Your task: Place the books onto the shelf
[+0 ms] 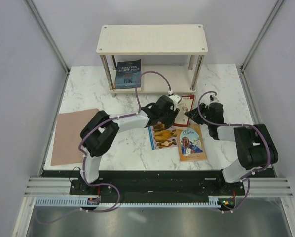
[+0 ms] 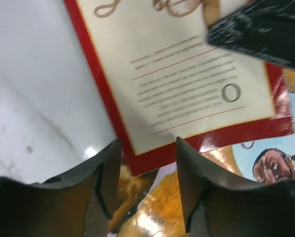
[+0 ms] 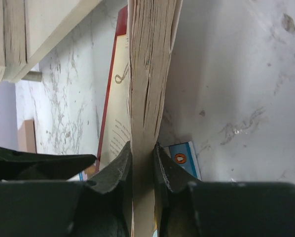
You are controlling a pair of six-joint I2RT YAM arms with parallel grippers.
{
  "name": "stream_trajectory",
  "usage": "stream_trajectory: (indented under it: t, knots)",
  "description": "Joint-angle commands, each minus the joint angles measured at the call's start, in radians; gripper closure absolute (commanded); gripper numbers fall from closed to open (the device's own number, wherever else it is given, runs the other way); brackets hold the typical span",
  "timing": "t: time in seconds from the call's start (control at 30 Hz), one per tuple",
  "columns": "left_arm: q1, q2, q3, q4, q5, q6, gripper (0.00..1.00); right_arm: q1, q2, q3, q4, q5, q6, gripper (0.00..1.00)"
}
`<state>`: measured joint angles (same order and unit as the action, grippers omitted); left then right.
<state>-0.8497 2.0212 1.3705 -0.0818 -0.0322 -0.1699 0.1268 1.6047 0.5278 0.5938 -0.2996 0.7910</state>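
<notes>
The books (image 1: 163,134) are only partly getting shelved: the dark blue one (image 1: 128,74) is lying flat at the left end of the shelf (image 1: 152,39), on its lower board, the right gripper (image 3: 142,150) is clamping the red-bordered book (image 3: 147,74), the left gripper (image 2: 147,148) is gaping around that book's corner, and the dog book (image 1: 160,139) and portrait book (image 1: 191,143) are lying at the middle of the worktop (image 1: 88,89).

the left arm (image 1: 100,133) and right arm (image 1: 251,144) both reach forward with elbows bent, wrists turned in toward each other. the left gripper (image 2: 145,180) has its jaws apart, clamping nothing. the right gripper (image 3: 142,165) is closed, pinching the red-bordered book (image 3: 146,74) by its page edge.
</notes>
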Motion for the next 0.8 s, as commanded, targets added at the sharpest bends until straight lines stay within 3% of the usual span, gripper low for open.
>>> stream_trajectory:
  t: [0.0,0.17,0.3,0.53,0.6,0.77]
  knots:
    - [0.054,-0.165,-0.043,-0.044,-0.008,0.015,0.38,-0.004,-0.127,0.104,-0.170,-0.041,-0.171,1.00]
    - [0.141,-0.282,-0.106,-0.033,0.103,-0.019,0.37,0.000,-0.290,0.120,-0.267,-0.004,-0.295,1.00]
    - [0.236,-0.366,-0.145,-0.006,0.314,-0.071,0.37,0.016,-0.396,0.127,-0.322,0.002,-0.393,1.00]
    - [0.348,-0.378,-0.140,-0.001,0.515,-0.111,0.35,0.080,-0.448,0.161,-0.411,0.043,-0.490,1.00]
    - [0.369,-0.374,-0.146,0.052,0.642,-0.160,0.33,0.114,-0.453,0.167,-0.423,0.059,-0.513,1.00]
    - [0.411,-0.369,-0.186,0.171,0.796,-0.232,0.30,0.166,-0.492,0.149,-0.404,0.062,-0.556,1.00]
